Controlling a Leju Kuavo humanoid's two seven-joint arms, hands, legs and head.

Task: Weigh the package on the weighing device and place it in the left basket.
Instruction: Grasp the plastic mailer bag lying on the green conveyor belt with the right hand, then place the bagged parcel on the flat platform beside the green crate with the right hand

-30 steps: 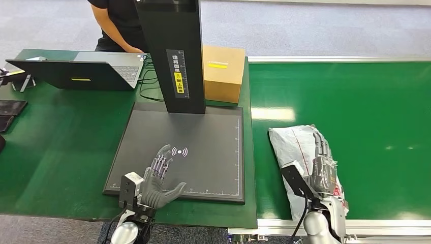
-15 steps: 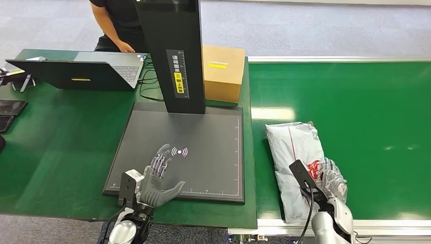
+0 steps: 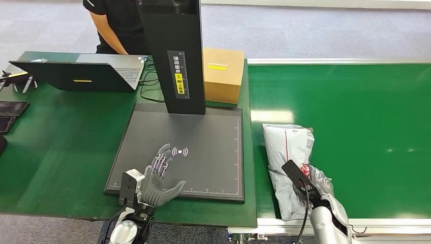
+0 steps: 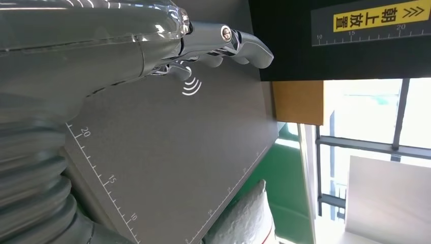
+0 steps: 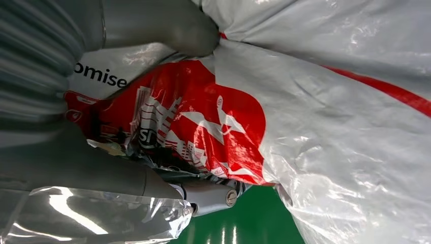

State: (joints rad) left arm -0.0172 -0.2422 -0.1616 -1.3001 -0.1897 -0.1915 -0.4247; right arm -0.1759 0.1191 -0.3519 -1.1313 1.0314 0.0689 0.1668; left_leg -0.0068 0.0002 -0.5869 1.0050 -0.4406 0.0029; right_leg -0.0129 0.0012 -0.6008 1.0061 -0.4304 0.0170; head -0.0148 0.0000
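Note:
The package [image 3: 288,150], a white-grey plastic mailer with red print, lies on the green belt just right of the weighing device. My right hand [image 3: 317,182] grips its right edge. In the right wrist view the thumb [image 5: 167,25] presses into the crumpled package [image 5: 330,101] and a finger [image 5: 211,195] curls under it. The weighing device is a dark flat pad [image 3: 208,127] with a black column [image 3: 175,51] at its back. My left hand [image 3: 158,178] hovers open over the pad's near left part, fingers [image 4: 223,43] spread above the pad [image 4: 167,152], holding nothing.
A cardboard box [image 3: 222,71] stands behind the pad's right corner. An open laptop [image 3: 86,71] with cables sits at the back left, and a person [image 3: 114,25] is behind it. The green conveyor belt [image 3: 366,117] stretches to the right.
My right hand has moved down, from above the package to gripping its right edge. The package has shifted left toward the pad. The left hand stays put.

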